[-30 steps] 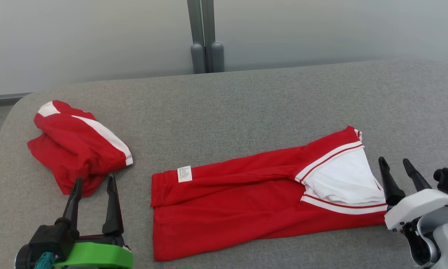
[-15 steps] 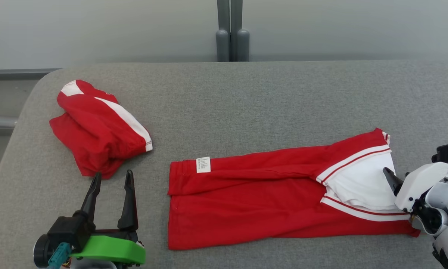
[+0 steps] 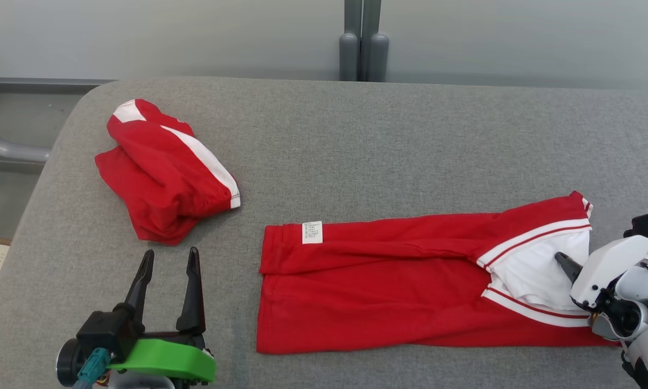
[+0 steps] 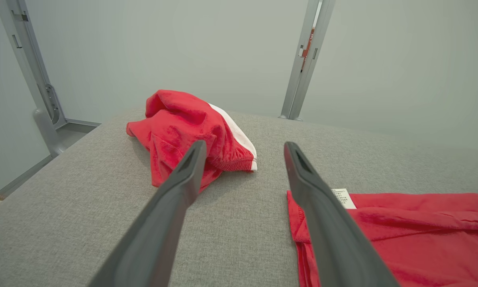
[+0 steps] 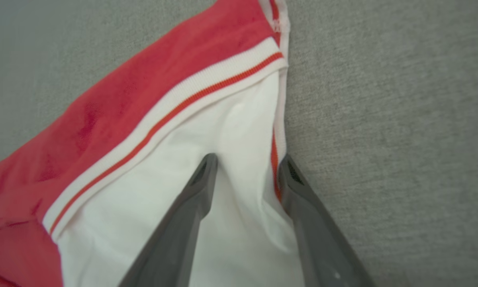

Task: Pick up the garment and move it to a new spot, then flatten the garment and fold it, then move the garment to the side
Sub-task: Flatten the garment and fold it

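While the right fingers (image 5: 181,227) point down at the cloth, one of them rests on the white part (image 5: 231,119) of the long red garment (image 3: 378,292). The other one sits right at the garment's edge, next to the thin red stripe. They stand a little apart, with a small bump of white cloth between them. I cannot tell if they squeeze it. The white wrist (image 3: 610,267) behind them hangs over the right end of the garment.

The left fingers (image 4: 171,207) are spread wide and hold nothing. They are low over the surface (image 3: 410,135), near the left end of the long garment, and they do not touch it.

The long garment lies stretched out and mostly flat on the gray surface, on the right side near the front. A long fold runs along it. A small white label (image 3: 311,232) sits by its left end.

A second red and white garment (image 3: 162,178) lies bunched up at the far left, well apart from the long one. Two gray posts (image 3: 363,48) stand behind the surface, by a pale wall.
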